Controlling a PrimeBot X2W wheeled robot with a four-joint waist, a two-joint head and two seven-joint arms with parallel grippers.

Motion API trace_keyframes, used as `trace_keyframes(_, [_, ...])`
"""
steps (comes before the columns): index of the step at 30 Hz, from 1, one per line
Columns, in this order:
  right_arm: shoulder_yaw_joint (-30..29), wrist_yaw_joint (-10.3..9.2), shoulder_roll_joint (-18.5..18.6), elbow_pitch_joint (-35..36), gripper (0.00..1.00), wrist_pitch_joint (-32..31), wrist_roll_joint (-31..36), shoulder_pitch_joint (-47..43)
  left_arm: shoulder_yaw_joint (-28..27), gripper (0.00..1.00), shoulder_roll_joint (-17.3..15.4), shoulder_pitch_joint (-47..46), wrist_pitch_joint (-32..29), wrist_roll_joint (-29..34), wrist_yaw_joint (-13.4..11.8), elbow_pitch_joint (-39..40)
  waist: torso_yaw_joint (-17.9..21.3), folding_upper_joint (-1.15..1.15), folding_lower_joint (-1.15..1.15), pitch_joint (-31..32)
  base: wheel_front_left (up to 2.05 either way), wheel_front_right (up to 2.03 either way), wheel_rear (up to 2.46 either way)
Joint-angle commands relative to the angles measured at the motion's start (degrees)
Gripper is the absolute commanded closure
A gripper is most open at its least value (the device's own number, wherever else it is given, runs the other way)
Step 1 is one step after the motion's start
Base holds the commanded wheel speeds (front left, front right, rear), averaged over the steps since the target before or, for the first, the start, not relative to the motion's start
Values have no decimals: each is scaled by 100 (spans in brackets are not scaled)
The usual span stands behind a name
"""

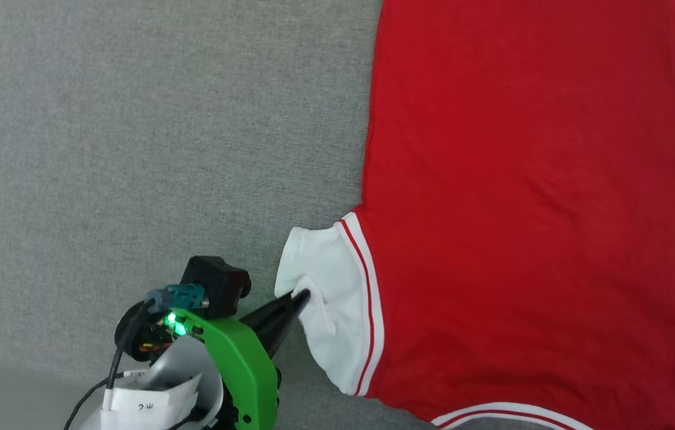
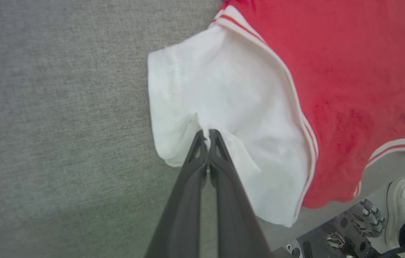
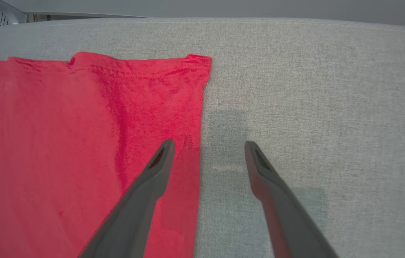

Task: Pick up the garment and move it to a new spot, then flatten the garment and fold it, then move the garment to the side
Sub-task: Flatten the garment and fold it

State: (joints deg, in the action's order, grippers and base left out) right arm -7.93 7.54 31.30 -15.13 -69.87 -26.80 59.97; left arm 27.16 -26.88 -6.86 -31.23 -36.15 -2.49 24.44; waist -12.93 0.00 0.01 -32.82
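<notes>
The garment [image 1: 528, 179], a red shirt with white sleeves and striped trim, lies spread flat over the right half of the grey cloth table [image 1: 134, 149]. My left gripper [image 1: 303, 295] is shut on a pinch of the white sleeve [image 1: 325, 275] near its cuff. In the left wrist view the left gripper [image 2: 208, 133] nips a fold of the sleeve [image 2: 231, 107] between closed fingers. My right gripper [image 3: 207, 145] stands open above the shirt's straight side edge [image 3: 201, 118], one finger over red fabric [image 3: 62, 143], the other over bare table. Nothing is between its fingers.
Grey table cloth [image 3: 313, 89] stretches beyond the shirt's hem to the far table edge. In the left wrist view a person's white shoe [image 2: 399, 204] and part of the robot's base [image 2: 345, 229] show below the table's near edge.
</notes>
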Motion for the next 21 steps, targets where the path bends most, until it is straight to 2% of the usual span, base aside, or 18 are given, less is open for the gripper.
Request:
trace_keyframes(1, [47,-5,-8,-148,0,-6,95,186,-16,100,11,-176,64,28,43,-47,-554,0,-1,-551,0,0,0])
trace_keyframes(8, [241,-5,81,-881,0,52,589,790,9,100,201,-318,296,-6,105,-190,-774,0,-1,-783,0,0,0])
trace_keyframes(17, [666,-5,163,-1273,0,65,503,788,95,100,350,-322,506,-46,174,-426,-889,0,-1,-827,0,0,0])
trace_keyframes(18, [732,-5,192,-1300,57,44,481,724,97,100,379,-331,532,-69,182,-440,-894,0,-1,-804,0,0,0])
trace_keyframes(19, [776,-5,219,-1313,100,47,467,676,101,100,387,-337,538,-76,186,-455,-895,0,-1,-784,0,0,0])
trace_keyframes(21, [842,-5,269,-1338,100,58,427,568,106,100,387,-345,537,-82,188,-485,-882,0,-1,-730,0,0,0])
